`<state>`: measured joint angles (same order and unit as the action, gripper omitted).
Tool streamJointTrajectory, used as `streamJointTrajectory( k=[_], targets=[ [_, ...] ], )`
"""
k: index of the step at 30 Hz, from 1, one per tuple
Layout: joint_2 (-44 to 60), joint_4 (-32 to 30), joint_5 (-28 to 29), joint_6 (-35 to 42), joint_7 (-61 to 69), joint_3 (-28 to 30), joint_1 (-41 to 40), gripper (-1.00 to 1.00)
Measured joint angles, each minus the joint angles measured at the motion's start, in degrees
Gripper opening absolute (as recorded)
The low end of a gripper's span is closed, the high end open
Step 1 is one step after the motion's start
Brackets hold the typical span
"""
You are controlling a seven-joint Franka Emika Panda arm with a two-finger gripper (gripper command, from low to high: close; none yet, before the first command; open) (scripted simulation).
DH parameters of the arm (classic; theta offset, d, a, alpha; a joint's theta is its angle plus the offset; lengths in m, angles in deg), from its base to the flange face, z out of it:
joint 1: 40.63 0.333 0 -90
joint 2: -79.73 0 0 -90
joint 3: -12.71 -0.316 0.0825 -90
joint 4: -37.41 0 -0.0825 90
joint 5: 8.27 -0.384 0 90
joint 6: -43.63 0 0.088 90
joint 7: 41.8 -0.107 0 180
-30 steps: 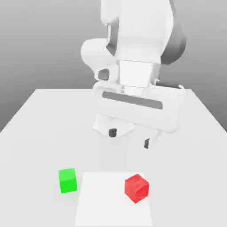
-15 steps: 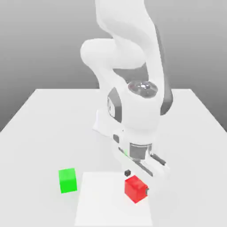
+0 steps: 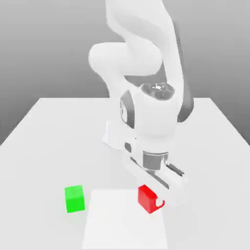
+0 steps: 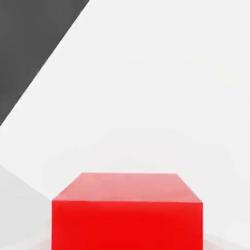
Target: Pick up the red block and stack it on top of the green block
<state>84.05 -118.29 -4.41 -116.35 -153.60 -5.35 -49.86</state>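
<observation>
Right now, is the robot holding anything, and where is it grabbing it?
Yes, the red block. The pincer is squeezing it by two opposite sides.

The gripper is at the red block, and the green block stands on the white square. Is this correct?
The green block is not on the white square but beside it, as the exterior view shows. The gripper is at the red block.

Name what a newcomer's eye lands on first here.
The bright red matte cube, under the hand of the big white robot arm, in the exterior view's lower right half. Next, the bright green matte cube, alone on the pale table at the exterior view's lower left.
</observation>
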Motion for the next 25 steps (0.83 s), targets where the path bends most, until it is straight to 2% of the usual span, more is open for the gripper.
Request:
streamJointTrajectory(
  k=[6,14,21,22,25],
  targets=[
    [-5.4,-1.9,-3.6,3.6,5.0,3.9,-8.9,-1.00],
    [-11.2,-4.4,-5.4,6.6,10.2,11.3,-17.7,-1.00],
    [-1.3,-4.2,-2.1,-3.0,8.2,12.5,-19.2,-1.00],
    [0.4,-4.2,-1.7,-4.8,8.0,12.5,-19.1,1.00],
    [0.4,-4.2,-1.7,-4.8,8.0,12.5,-19.1,1.00]
  ],
)
